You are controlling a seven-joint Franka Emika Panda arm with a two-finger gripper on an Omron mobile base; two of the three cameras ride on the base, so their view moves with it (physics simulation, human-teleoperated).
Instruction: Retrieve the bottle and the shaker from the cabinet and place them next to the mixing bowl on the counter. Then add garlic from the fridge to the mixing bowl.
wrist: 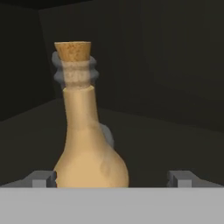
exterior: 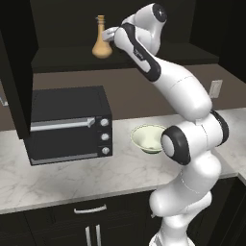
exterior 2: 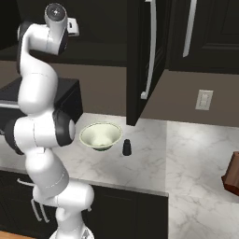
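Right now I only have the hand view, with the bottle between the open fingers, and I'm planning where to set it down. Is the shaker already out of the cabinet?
Observer: Yes. The shaker stands on the counter, just right of the mixing bowl and apart from it.
Operator: Anything below that I could hit on the way down?
Observer: A black oven box sits on the counter under the shelf where the bottle stands, left of the bowl.
Operator: And the cabinet door?
Observer: The cabinet door stands open on the left side of the left base view.
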